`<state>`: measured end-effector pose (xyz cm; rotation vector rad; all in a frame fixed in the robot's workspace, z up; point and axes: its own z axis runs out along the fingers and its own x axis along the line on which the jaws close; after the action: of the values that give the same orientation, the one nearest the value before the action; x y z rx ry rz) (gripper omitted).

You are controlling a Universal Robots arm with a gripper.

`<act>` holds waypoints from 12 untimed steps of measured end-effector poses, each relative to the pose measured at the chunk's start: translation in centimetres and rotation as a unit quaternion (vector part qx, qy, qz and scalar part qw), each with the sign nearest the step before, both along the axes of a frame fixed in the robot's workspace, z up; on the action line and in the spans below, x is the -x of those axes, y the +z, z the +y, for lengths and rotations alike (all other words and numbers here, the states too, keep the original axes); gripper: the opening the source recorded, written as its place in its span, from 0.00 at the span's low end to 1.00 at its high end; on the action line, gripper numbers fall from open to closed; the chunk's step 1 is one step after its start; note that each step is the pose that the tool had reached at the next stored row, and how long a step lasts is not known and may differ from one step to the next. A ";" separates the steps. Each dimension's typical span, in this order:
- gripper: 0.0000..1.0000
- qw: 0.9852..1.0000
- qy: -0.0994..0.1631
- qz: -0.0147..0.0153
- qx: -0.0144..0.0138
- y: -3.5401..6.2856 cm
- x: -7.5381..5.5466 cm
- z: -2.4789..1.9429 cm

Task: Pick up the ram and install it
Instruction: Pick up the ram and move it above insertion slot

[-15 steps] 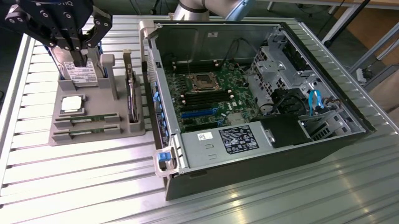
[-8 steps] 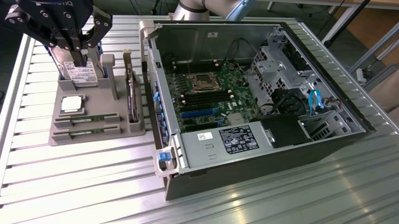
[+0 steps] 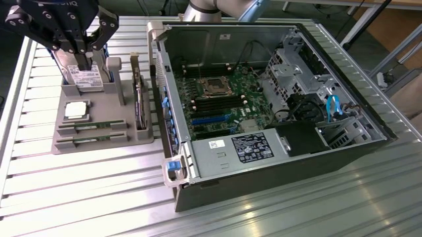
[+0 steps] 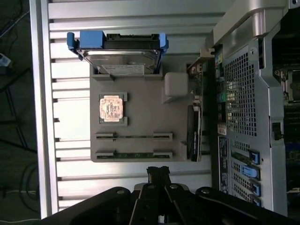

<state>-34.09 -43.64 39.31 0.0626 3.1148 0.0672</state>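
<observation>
**Ram in the tray, pick not yet made**

Exterior view: the ram [image 3: 92, 126] lies in a slot of the grey tray [image 3: 108, 117] at the left middle of the frame. A second stick [image 3: 91, 140] sits in the slot just below it. The gripper [image 3: 83, 65] hangs at upper left, its fingers pressed together and holding nothing. It overlaps the drive [image 3: 89, 80] in the picture. The open case [image 3: 264, 180] takes the centre and right, with its board [image 3: 218, 98] exposed. The long dark slots beside the socket look unfilled.

Wrist view: the gripper [image 4: 158, 171] is closed and empty, well apart from the tray [image 4: 150, 112]. The ram [image 4: 133, 136] and the second stick [image 4: 133, 154] both rest in their slots, the second nearer the fingertips. The chip [image 4: 111, 108] lies beyond them, and the card [image 4: 193, 133] stands on edge between them and the case [image 4: 243, 93].

Judged from this, neither step is done: the ram is untouched, and both the pick and the install remain.
</observation>
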 end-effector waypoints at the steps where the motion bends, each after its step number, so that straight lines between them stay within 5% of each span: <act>1: 0.10 1.000 0.002 0.000 0.000 0.00 0.0 0.00; 12: 0.10 0.999 0.034 0.000 0.000 0.00 0.0 0.00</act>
<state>-34.09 -43.64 39.31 -0.0437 3.1165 0.0685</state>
